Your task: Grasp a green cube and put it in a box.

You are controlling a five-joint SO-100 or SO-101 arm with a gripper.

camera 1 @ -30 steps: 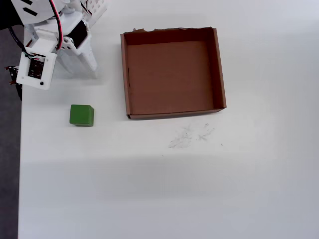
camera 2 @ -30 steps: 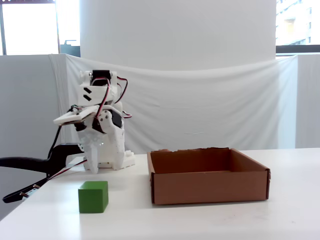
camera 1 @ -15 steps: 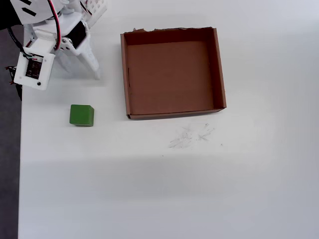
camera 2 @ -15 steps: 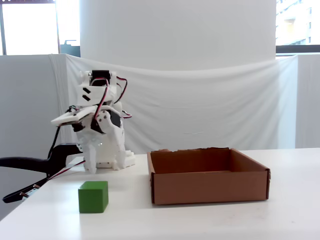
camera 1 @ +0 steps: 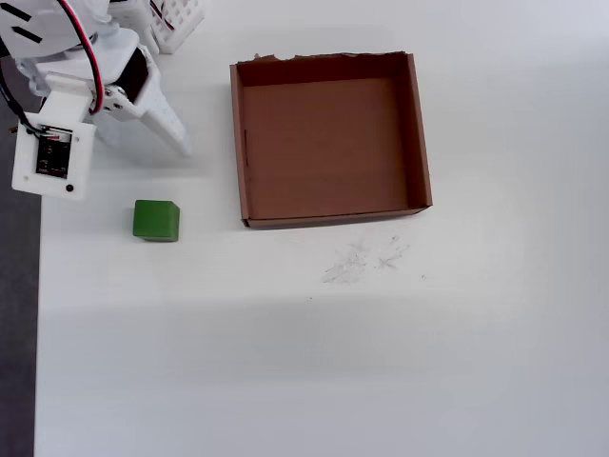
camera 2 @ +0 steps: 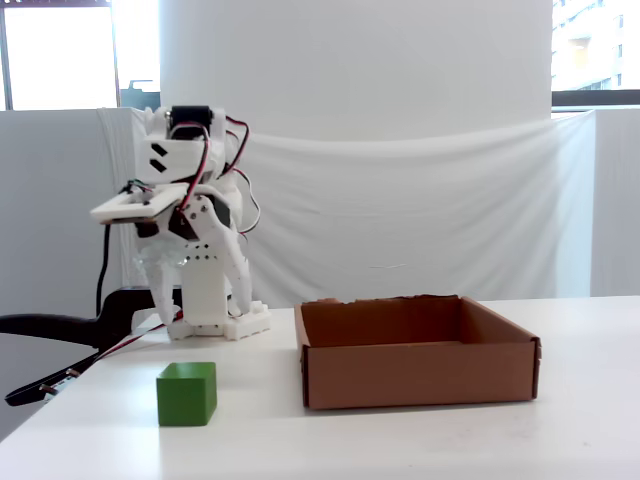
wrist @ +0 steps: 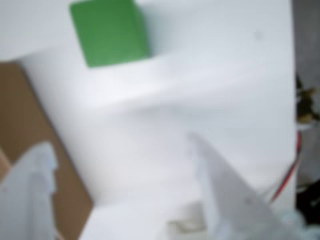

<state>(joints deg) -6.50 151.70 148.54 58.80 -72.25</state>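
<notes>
On the white table [camera 1: 381, 362] we see the green cube [camera 1: 156, 220] near the left edge, beside the empty box [camera 1: 252, 143]. Above, the gripper [wrist: 120, 150] spreads wide, holding nothing.

Wrist view v. blurred — others sharp, bright; fixed view backlit by windows.

No lettering, label or number reads anywhere from where I stand. The box [camera 1: 419, 133], the green cube [camera 1: 156, 220] and the white arm [camera 2: 190, 250] all carry no legible marks.
</notes>
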